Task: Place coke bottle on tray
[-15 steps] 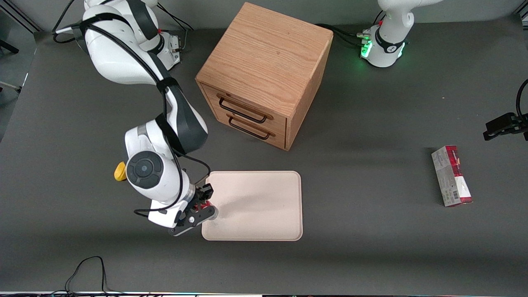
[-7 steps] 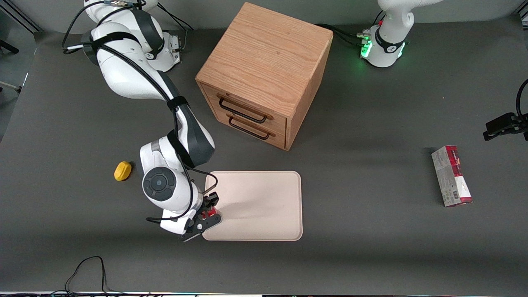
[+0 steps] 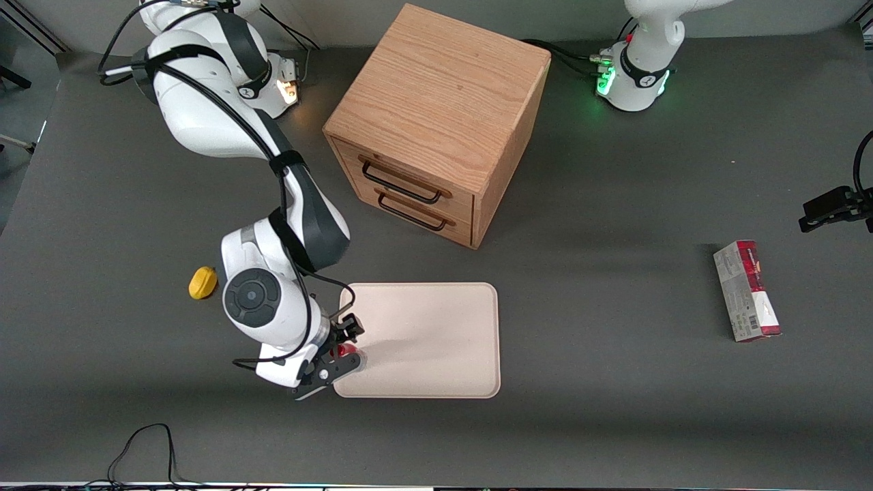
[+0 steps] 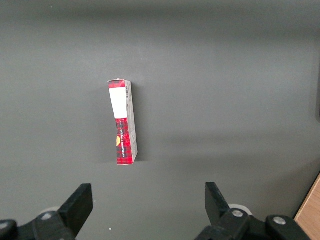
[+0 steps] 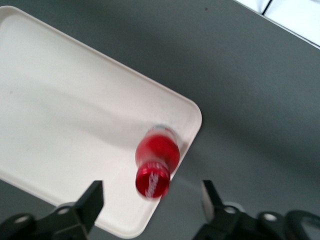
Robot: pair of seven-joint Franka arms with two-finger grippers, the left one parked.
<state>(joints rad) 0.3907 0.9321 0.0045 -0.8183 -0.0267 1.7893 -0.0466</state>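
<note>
A: Start with the worktop [image 3: 614, 423]; what fills it, and why is it laid out so?

B: The biggest thing is the wooden drawer cabinet [image 3: 436, 123], standing farther from the front camera than the tray [image 3: 436, 341]; its two drawers are shut and it plays no part here, I judge. The tray is flat, pale beige and low-rimmed, with bare worktop on all sides, so an arm can come at it from any edge.

A: And the coke bottle?

B: The coke bottle [image 5: 156, 162] stands upright on the tray, close inside the corner nearest the working arm and the front camera; the wrist view looks down on its red cap. It sits near the rim, not on it; most of the tray toward the parked arm's end is unused.

A: The end effector?

B: The end effector [image 5: 150, 205] hangs above that corner, fingers spread wide with the bottle between and below them, touching neither; released, by my reading, so the task looks all but done.

A: Room to leave?

B: Plenty straight up; sideways I'd be wary, since a finger could clip the cap and tip a slim bottle off the edge. The carton [image 3: 747, 291] and the small yellow object [image 3: 201, 283] lie well apart.
</note>
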